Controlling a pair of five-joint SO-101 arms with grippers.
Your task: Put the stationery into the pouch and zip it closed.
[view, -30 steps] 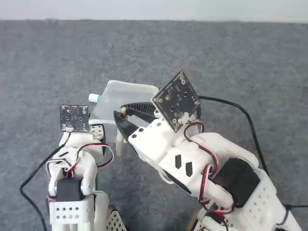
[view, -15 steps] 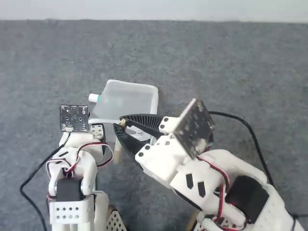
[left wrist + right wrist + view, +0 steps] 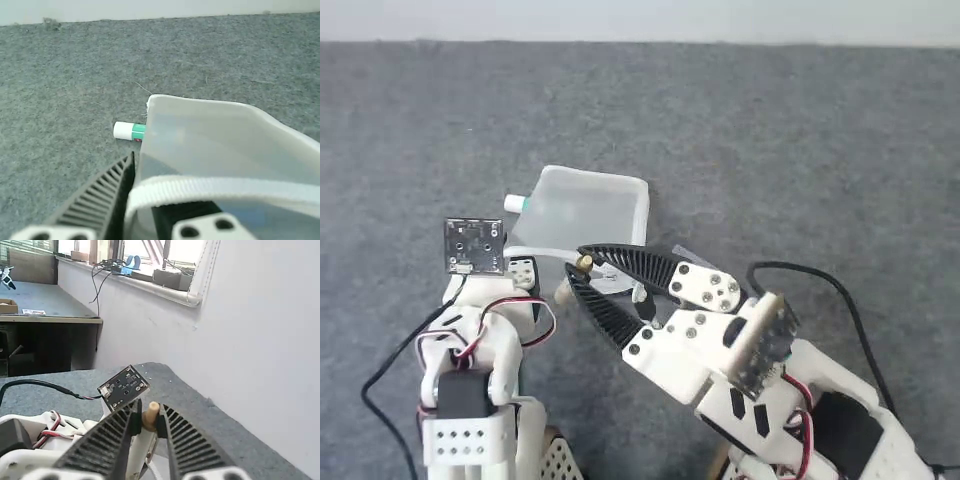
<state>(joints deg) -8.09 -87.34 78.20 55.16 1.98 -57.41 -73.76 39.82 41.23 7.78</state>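
The pouch [image 3: 590, 205] is laid near the middle of the grey table [image 3: 800, 150]. Lots of bare table is seen behind it and off to the right. A green and white tube [image 3: 129, 131] is found at the pouch's far left corner, and its other end is hidden by the pouch. The near edge of the pouch, with its white zip band, is pinched by the left gripper [image 3: 142, 197]. The right gripper [image 3: 577, 263] is held just above that near edge and is squeezed tight on a tan stick [image 3: 150, 417]. The pouch is made of cloudy, see-through plastic with rounded corners. The table is covered in fuzzy felt. The gripper fingers [image 3: 620, 262] are black and ribbed.
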